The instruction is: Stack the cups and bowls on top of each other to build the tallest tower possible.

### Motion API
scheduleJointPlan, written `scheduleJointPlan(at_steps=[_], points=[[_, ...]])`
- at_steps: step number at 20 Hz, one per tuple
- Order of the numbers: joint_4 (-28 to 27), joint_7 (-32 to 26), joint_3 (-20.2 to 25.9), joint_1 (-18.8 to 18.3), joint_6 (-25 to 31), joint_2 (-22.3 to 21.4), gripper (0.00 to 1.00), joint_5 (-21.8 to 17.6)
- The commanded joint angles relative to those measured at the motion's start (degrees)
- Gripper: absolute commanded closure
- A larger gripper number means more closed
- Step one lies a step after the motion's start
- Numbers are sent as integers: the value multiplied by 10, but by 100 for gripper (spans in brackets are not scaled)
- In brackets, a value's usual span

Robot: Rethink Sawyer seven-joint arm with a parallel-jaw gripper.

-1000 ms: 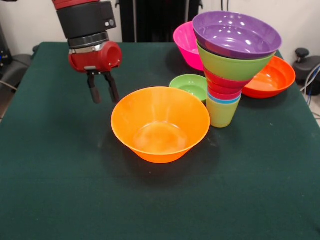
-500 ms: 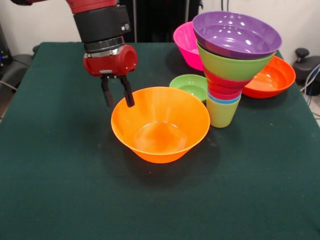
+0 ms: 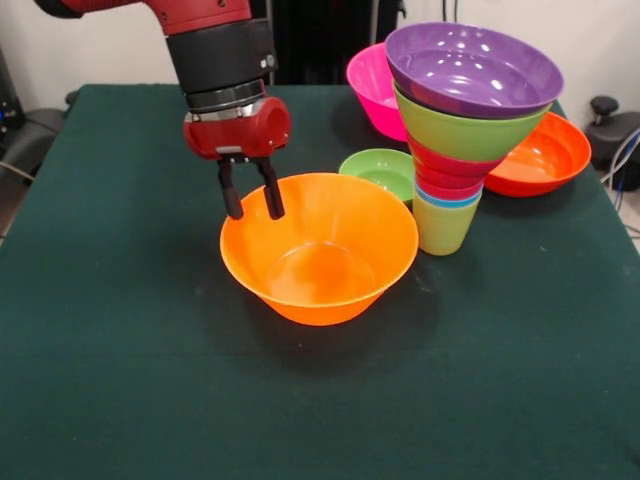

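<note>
Green counter [image 3: 120, 380]: pincer [image 3: 252, 212], prongs apart, sits inside the big orange bowl's [image 3: 320, 250] rim. Next, clamp and lift it toward the tower [image 3: 462, 140].

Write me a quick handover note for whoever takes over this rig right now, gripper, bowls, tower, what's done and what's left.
Gripper: open, empty, fingers inside the rim of the big orange bowl, apparently ready to grasp it.
Tower: yellow-green cup at the base, purple bowl on top, standing right of the orange bowl.
Loose: small green bowl, pink bowl, red-orange bowl, all behind.
Left: add the loose bowls; the tower looks top-heavy, so place gently.
</note>
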Motion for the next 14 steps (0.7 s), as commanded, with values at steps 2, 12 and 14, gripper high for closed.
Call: scheduleJointPlan(at_steps=[2,12,14], points=[[-25,46,-58,22,-29,51,0,-4],[-20,45,-79,28,-59,64,0,-4],[-15,44,-77,29,-52,55,0,2]])
